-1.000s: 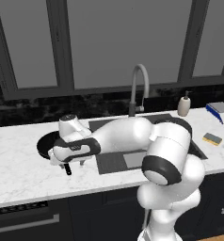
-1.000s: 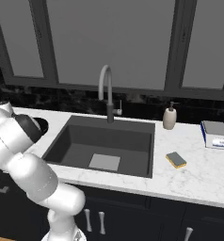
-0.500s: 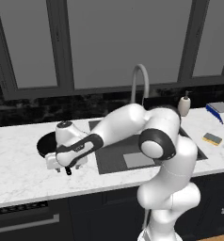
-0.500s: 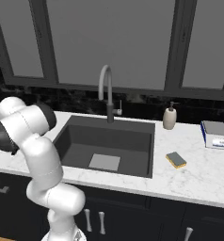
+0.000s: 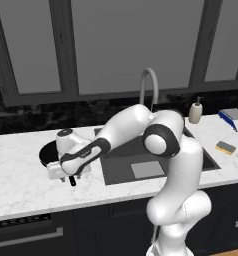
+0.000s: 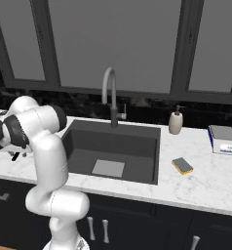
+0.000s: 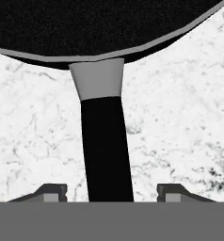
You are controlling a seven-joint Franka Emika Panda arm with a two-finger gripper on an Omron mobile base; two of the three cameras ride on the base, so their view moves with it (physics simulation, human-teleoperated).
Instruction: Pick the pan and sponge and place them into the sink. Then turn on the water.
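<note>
Left base view: pan [image 5: 47,151] on table [image 5: 21,185] left of sink [image 5: 122,167], tool [image 5: 66,172] low over its handle.

Right base view: sponge [image 6: 182,165] right of sink.

Hand view: tool spread, fingertips [image 7: 50,192] straddling handle [image 7: 107,150], not clamped. Pan looks rigid, heavy-headed; grip handle close to bowl.

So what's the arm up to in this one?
The arm is reaching left over the counter for the pan. In the hand view the gripper is open, with a fingertip on either side of the pan's black handle and a gap on both sides, so nothing is gripped yet. The sponge lies on the counter right of the sink, which holds neither item. No water runs from the faucet.
</note>
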